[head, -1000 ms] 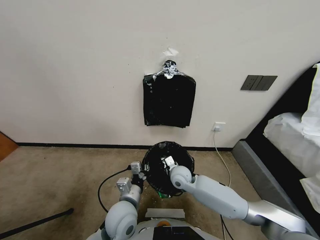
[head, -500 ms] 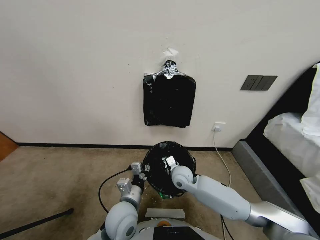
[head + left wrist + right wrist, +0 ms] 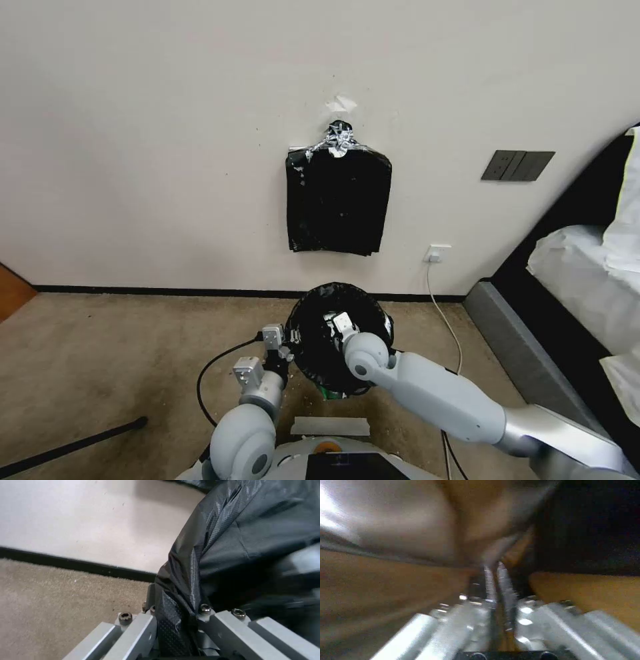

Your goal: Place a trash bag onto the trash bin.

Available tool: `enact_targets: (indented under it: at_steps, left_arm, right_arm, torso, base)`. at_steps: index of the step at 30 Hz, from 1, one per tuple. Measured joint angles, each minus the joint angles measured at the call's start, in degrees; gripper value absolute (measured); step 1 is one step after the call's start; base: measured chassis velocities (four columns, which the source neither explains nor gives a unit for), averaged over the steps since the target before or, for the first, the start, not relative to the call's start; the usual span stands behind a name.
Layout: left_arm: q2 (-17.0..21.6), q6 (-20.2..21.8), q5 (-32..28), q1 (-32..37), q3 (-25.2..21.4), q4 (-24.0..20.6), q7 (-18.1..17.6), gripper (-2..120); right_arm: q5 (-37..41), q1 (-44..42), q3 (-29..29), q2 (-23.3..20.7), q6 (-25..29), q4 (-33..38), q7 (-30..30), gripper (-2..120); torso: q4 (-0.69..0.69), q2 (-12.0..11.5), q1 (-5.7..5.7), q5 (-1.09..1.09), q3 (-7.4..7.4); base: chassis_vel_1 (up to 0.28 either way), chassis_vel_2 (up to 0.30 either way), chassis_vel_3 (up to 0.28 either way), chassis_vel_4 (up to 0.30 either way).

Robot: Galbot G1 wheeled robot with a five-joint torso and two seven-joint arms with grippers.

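The glossy black trash bag (image 3: 313, 350) is spread open over a round shape on the carpet by the wall; the trash bin under it is hidden by the film. My left gripper (image 3: 285, 351) sits at the bag's left edge. In the left wrist view the left gripper (image 3: 176, 622) is shut on a fold of the trash bag (image 3: 233, 542). My right gripper (image 3: 335, 325) reaches down inside the bag's mouth. In the right wrist view the right gripper (image 3: 493, 577) has its fingers slightly apart, with a crease of film running up from the tips.
A flat black bundle of bags (image 3: 338, 200) hangs taped on the wall above. A wall socket (image 3: 437, 253) with a white cord is to the right, with a bed (image 3: 580, 280) beyond. A black cable (image 3: 213, 373) loops from my left gripper back to the arm; a dark pole (image 3: 73, 443) and a white strip (image 3: 331, 425) lie over the carpet.
My right arm has shifted slightly to the right, and the bag's right edge has moved out with it. The left arm has stayed still.
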Motion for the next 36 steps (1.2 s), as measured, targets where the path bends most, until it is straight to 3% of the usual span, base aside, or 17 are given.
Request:
enact_targets:
  at_steps: [8, 11, 12, 14, 21, 28, 33, 36]
  left_arm:
    - [-2.3, 1.7, -6.6, -1.4, -1.0, 3.6, -5.6, 1]
    - [-4.8, 4.0, -15.6, -3.6, -1.5, 7.1, -11.4, 1]
    - [-4.8, 4.0, -15.6, -3.6, -1.5, 7.1, -11.4, 1]
    - [-6.3, 6.4, -17.8, -4.8, -1.5, 9.5, -15.1, 1]
    - [-8.0, 6.8, -18.5, -6.0, -1.6, 13.7, -16.6, 1]
    - [-7.3, 7.9, -21.0, -6.8, -1.9, 15.1, -16.7, 2]
    - [-6.9, 8.5, -21.3, -6.8, -2.0, 14.8, -16.0, 17]
    - [-6.2, 10.1, -20.3, -6.2, -2.5, 13.9, -14.2, 31]
  right_arm:
    - [5.0, -7.5, 9.6, -5.8, 0.0, 13.6, -4.4, 49]
    - [4.4, -16.6, 17.9, -8.9, 0.0, 19.6, -9.0, 62]
    - [4.4, -16.6, 17.9, -8.9, 0.0, 19.6, -9.0, 62]
    - [1.6, -22.7, 24.1, -9.5, 0.0, 21.3, -11.9, 74]
    - [-3.3, -31.8, 30.3, -8.7, 0.0, 22.1, -13.7, 97]
    - [-4.6, -33.6, 31.3, -8.3, 0.0, 22.1, -14.0, 100]
    - [-4.6, -33.5, 31.6, -8.2, 0.0, 22.0, -14.0, 100]
    - [-5.9, -34.2, 32.1, -7.2, 0.0, 21.4, -14.0, 100]
  torso:
    - [-0.01, 0.0, 0.0, 0.0, 0.0]
    - [-0.02, 0.0, 0.0, 0.0, -0.01]
    - [-0.02, 0.0, 0.0, 0.0, -0.01]
    - [-0.02, 0.0, 0.0, 0.01, 0.0]
    - [-0.01, 0.0, 0.0, 0.0, 0.0]
    - [0.0, 0.0, 0.0, 0.01, 0.0]
    - [0.0, 0.0, 0.0, -0.01, 0.0]
    - [-0.01, 0.0, 0.0, -0.01, 0.0]
  base:
    - [0.0, 0.0, 0.0, 0.0]
    - [0.0, 0.0, 0.0, 0.0]
    - [0.0, 0.0, 0.0, 0.0]
    - [0.0, 0.0, 0.0, 0.0]
    - [0.0, 0.0, 0.0, 0.0]
    - [0.0, 0.0, 0.0, 0.0]
    - [0.0, 0.0, 0.0, 0.0]
    - [0.0, 0.0, 0.0, 0.0]
